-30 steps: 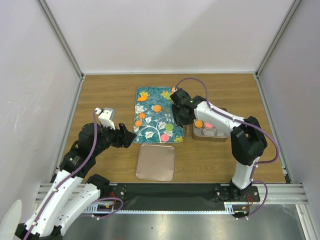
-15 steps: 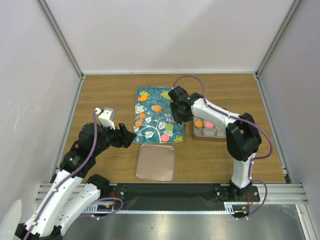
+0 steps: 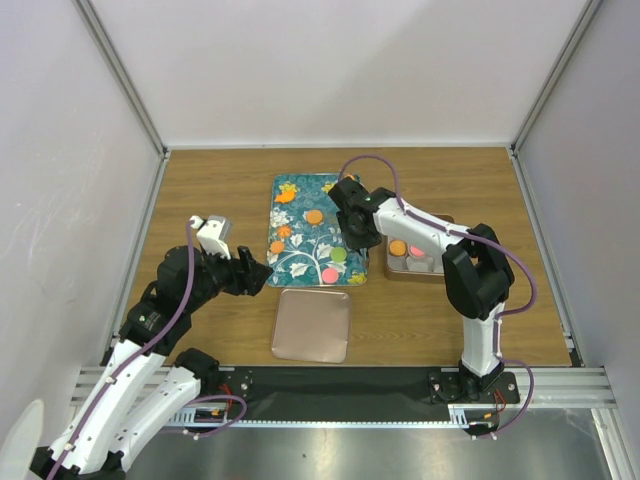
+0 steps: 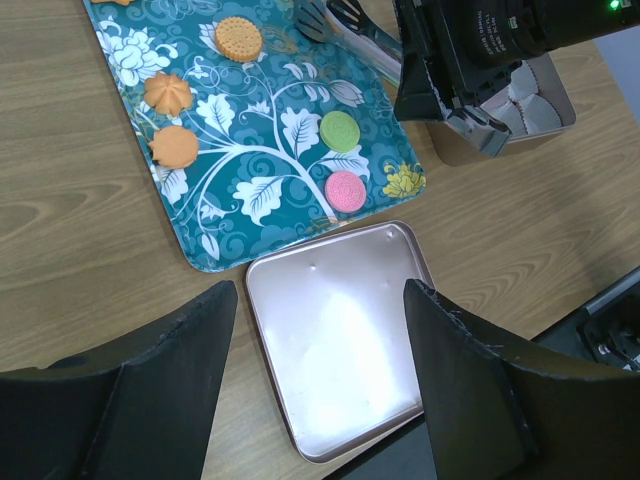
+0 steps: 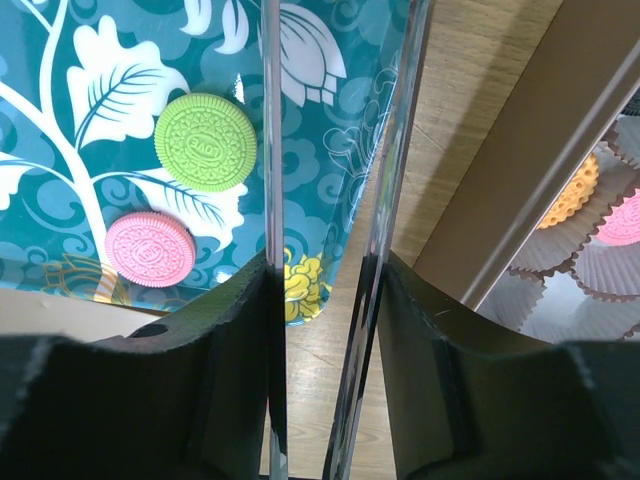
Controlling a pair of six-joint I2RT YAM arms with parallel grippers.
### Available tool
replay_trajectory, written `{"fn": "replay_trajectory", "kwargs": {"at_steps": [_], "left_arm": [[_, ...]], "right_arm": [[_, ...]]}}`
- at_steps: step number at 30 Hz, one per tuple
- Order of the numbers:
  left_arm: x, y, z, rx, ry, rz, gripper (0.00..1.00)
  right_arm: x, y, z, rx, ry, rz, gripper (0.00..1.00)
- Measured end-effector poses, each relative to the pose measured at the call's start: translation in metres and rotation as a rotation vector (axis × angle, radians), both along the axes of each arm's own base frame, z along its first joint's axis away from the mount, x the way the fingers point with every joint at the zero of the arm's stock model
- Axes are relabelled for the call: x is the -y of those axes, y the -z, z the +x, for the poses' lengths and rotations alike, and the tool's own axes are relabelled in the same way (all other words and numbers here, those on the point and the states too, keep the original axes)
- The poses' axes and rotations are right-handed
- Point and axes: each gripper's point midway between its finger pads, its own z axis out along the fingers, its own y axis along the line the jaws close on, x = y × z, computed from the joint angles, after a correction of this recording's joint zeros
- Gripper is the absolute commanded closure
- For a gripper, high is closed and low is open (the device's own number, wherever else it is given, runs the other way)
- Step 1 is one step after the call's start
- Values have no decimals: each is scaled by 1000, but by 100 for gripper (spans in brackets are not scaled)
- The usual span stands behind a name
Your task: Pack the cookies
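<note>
Cookies lie on the teal flowered tray (image 3: 300, 195): a green one (image 3: 338, 254) (image 5: 206, 142), a pink one (image 3: 329, 275) (image 5: 150, 248) and orange ones (image 3: 314, 216) (image 4: 238, 37). An orange cookie (image 3: 397, 247) and a pink cookie (image 3: 417, 249) sit in paper cups in the open tin (image 3: 437, 270). My right gripper (image 3: 358, 232) (image 5: 325, 270) is shut on metal tongs (image 5: 272, 150), whose blades stand apart over the tray's right edge, empty. My left gripper (image 3: 256, 275) (image 4: 320, 290) is open and empty above the rose-gold lid (image 4: 340, 330).
The rose-gold lid (image 3: 312, 324) lies on the wooden table in front of the tray. The tin stands just right of the tray. White walls with metal posts close in the table on three sides.
My right gripper with the tongs has barely moved and is still over the tray's right edge. The left arm has not moved.
</note>
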Motion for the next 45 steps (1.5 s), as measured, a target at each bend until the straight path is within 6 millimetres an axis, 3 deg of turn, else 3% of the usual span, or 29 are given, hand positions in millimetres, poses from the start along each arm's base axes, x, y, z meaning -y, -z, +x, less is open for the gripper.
{"fn": "replay_trajectory", "kwargs": {"at_steps": [6,13,17,21,26,29,37,45], "left_arm": [[0,-1,0,6,0,-2,26],[-1,-4,-2,18,0,-8,26],[-1,-9,-4,36,3,-17,26],[0,-11,-7,47,12,-23,26],[1,-12,-8,45,22,-27,27],[3,-12,-9,45,30,-30,27],[6,-14,-13,49,54,-37,26],[7,-16,-16,64,65,-45,26]], "right_arm": [[-1,-3,1,0,-6,-2,66],[2,-7,-3,-8,-5,-8,70],[6,-26,-7,10,4,10,70],[15,-60,-13,66,35,69,70],[45,-100,-31,128,111,135,69],[68,-108,-47,137,166,134,69],[134,-100,-95,92,332,87,67],[181,-85,-126,46,478,56,66]]}}
